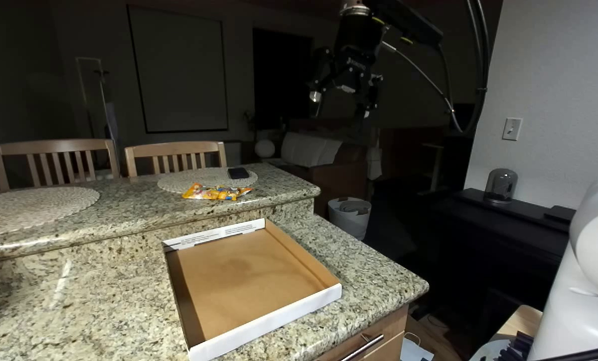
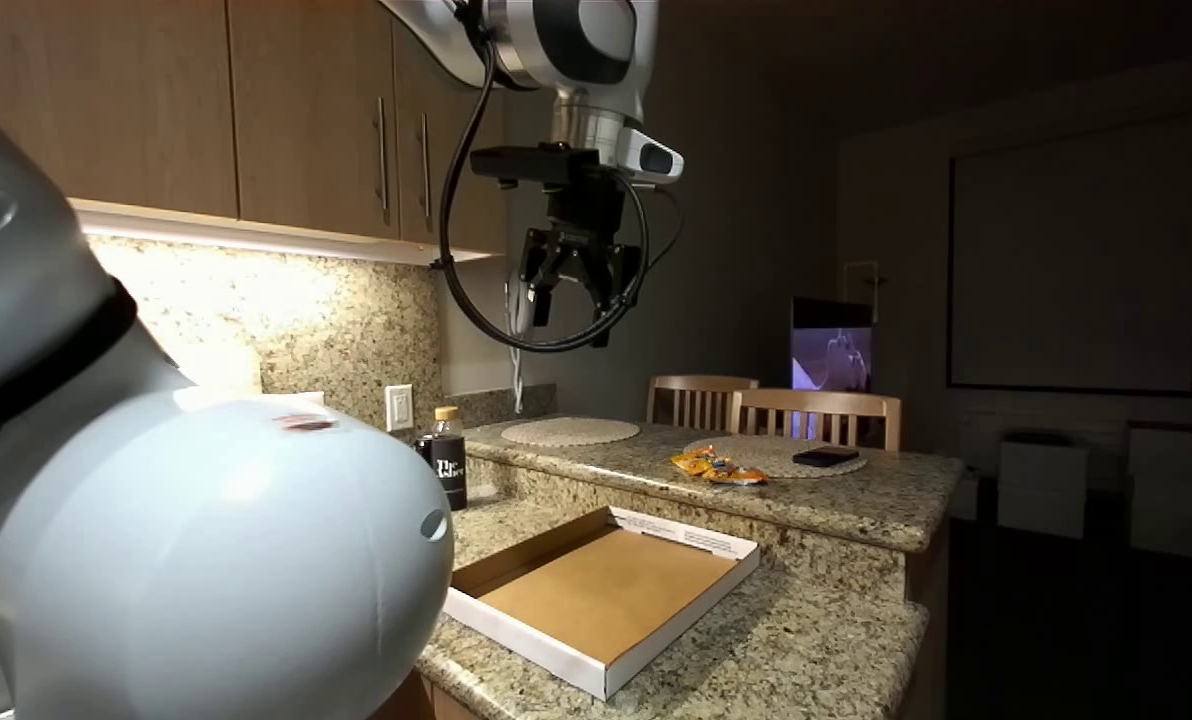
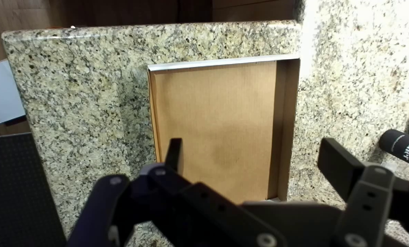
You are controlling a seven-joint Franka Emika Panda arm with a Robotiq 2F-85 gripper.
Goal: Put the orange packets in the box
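So the claw point(image 2: 571, 322) hangs high up, pointing down, its fingers point(image 3: 340, 168) spread well apart and nothing between them: set for a pick, I'd say, since a wide spread suits a crumpled heap.

And the orange packets point(image 1: 216, 192)? Up on the raised surface point(image 1: 128, 203), bunched by the near rim of a woven mat point(image 1: 188, 179), perhaps partly on it, I can't tell. How many, I can't count from here, they overlap so. A phone point(image 1: 238, 173), by the look of it, lies beyond them on that mat.

One level down, here's the box point(image 1: 249, 281), flat on the lower surface point(image 1: 103, 306), close by the rise, open side up. Sensible spot, to my mind: it should make for a short trip over and down, and a mouth that broad forgives a loose drop. No packet is in it yet, so the whole job looks to lie ahead.

The wrist view gives us the box past those fingers, no packets in sight, so the next call looks like a move across, then down. Careful there: too deep and the fingers could hit the raised surface, too shallow and the packets may slip free.
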